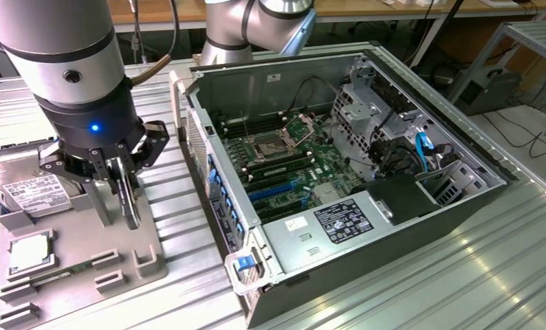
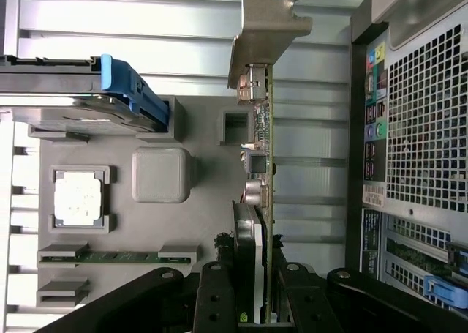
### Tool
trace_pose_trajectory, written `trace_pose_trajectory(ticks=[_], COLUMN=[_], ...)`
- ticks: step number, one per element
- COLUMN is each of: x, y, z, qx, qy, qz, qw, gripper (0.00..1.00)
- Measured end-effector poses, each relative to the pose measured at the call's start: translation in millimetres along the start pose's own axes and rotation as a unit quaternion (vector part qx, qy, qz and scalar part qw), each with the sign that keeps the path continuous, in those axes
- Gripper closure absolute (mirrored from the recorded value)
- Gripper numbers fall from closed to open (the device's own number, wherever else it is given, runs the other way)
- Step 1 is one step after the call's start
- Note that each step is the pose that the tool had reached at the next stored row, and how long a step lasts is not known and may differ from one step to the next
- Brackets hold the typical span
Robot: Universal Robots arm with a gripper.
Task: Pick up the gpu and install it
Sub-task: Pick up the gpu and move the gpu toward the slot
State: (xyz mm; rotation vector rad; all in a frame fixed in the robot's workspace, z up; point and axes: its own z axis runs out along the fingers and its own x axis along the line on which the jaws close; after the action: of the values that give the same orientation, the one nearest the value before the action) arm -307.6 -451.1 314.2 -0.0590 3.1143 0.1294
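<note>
Pickup is the step in hand, by my reading: the gripper (image 1: 115, 189), at the exterior view's left, has its fingers (image 2: 213, 298) closed partway onto the gpu (image 1: 132, 206), clamping the card's flat faces. The card stands on edge over the gray tray (image 1: 71, 237) — whether it is fully clear of its holder I cannot tell. Installing is not yet done; it calls for keeping the card upright and lining its lower edge up with a slot on the board (image 1: 282, 161) inside the open case (image 1: 493, 180) — middle and right of the frame.
</note>
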Motion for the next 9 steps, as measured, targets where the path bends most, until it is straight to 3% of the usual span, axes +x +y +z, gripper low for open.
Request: trace_pose_trajectory(ticks=[9], x=[-0.1], y=[0.3], z=[-4.0], qx=[0.0012], qy=[0.0001], qz=[0.000], qw=[1.0000], gripper=[0.72])
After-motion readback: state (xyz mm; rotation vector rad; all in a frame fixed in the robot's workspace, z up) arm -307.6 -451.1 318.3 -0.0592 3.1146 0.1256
